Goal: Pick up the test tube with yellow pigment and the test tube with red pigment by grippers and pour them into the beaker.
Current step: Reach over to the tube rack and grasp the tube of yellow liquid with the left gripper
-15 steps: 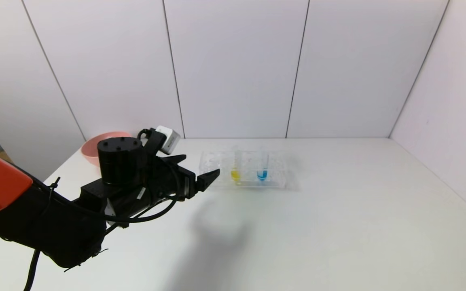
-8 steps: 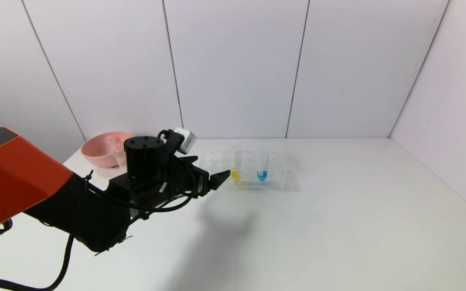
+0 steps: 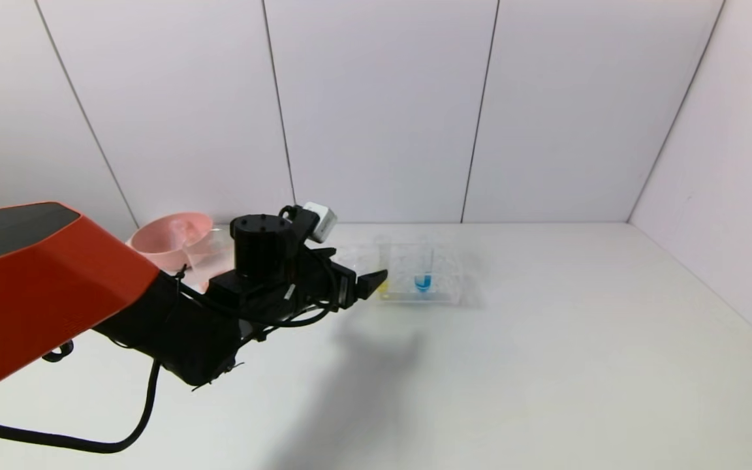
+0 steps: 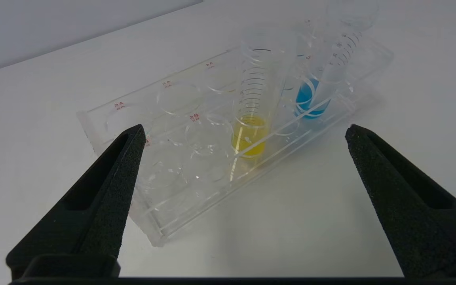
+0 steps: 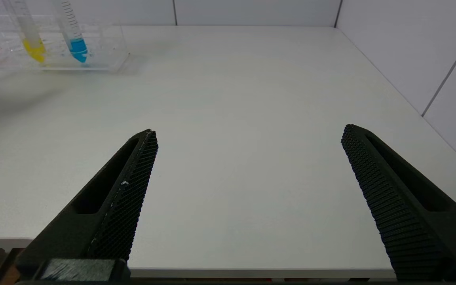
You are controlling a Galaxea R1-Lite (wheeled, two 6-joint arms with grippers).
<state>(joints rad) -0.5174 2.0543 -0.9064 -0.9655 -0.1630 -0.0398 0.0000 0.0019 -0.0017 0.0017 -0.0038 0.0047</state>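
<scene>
The test tube with yellow pigment [image 4: 248, 140] stands upright in a clear rack [image 4: 105, 122] at the back middle of the table. In the head view my left gripper's fingertip hides a small part of it. My left gripper [image 4: 245, 128] is open wide and empty, hovering just short of the rack's left end [image 3: 448, 287], with the yellow tube framed between its fingers. The right wrist view also shows this tube [image 5: 34, 47]. My right gripper [image 5: 247, 132] is open and empty over the near table edge. A faint clear beaker [image 3: 209, 256] stands next to the pink bowl. The test tube with red pigment is out of view.
A tube of blue liquid [image 4: 311, 99] stands two slots right of the yellow one. A pink bowl [image 3: 170, 238] sits at the back left, partly behind my left arm. White walls close the back and right sides of the white table [image 3: 546, 365].
My left arm has reached forward and to the right toward the rack. Its fingertip now covers part of the yellow tube in the head view. The jaws stayed open.
</scene>
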